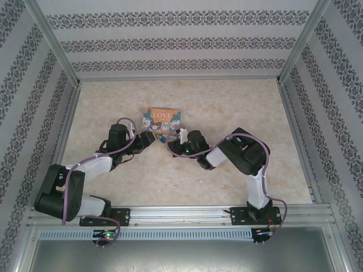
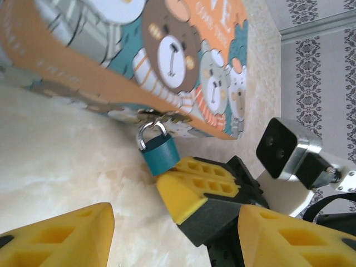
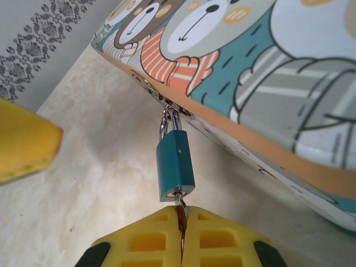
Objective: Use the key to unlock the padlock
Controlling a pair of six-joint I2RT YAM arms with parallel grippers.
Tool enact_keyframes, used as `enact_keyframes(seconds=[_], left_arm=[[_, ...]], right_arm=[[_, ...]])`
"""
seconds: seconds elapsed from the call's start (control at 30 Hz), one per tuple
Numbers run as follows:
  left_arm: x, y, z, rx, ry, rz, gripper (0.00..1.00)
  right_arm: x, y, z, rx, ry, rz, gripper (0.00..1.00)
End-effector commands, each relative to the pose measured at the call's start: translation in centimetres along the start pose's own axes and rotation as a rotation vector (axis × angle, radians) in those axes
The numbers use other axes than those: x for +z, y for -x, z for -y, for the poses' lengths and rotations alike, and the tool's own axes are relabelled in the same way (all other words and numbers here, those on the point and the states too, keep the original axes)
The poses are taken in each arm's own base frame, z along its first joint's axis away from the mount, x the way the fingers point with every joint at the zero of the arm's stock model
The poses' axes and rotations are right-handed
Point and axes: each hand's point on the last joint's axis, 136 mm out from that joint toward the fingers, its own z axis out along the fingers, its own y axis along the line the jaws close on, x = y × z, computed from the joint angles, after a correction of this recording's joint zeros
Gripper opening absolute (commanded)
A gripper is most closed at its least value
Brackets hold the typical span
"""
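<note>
At the near edge of the LOVE box (image 3: 267, 72), the teal padlock (image 3: 175, 167) hangs, its key (image 3: 180, 214) pinched in my closed right gripper (image 3: 182, 233), while my left gripper (image 2: 178, 222) stands open alongside: unbraced, the lock may swivel and the key slip.

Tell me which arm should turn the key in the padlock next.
Right. Its tool is shut on the key, which is seated in the padlock; the left tool stands open beside it, holding nothing.
</note>
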Motion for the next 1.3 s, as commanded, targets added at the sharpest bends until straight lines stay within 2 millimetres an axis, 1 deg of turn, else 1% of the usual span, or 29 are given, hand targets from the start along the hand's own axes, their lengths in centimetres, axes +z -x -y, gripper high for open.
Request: enact_keyframes(seconds=[0.0,0.2,0.4,0.5,0.77,1.03,1.27], left_arm=[[-0.1,0.9,0.9,-0.047,-0.068,0.042,0.6],[0.8,0.7,0.6,-0.127,-0.137,0.038,0.56],[1.8,0.2,-0.2,-0.185,-0.142,0.007,0.56],[2.3,0.3,-0.2,-0.207,-0.162,0.002,0.56],[3.7,0.2,-0.2,-0.244,-0.213,-0.009,0.51],[4.8,-0.1,-0.6,-0.257,-0.232,-0.021,0.48],[5.8,-0.3,-0.1,-0.257,-0.261,-0.037,0.45]], right_arm=[[-0.2,1.4,-2.2,0.07,0.071,0.059,0.0],[-0.2,1.4,-2.4,0.156,0.075,0.068,0.0],[-0.5,1.8,-2.6,0.261,0.084,0.082,0.0],[-0.6,1.9,-2.9,0.297,0.097,0.076,0.0],[-0.6,2.0,-3.2,0.335,0.106,0.066,0.0],[-0.6,2.1,-3.4,0.354,0.101,0.055,0.0],[-0.5,2.6,-3.8,0.38,0.112,0.047,0.0]])
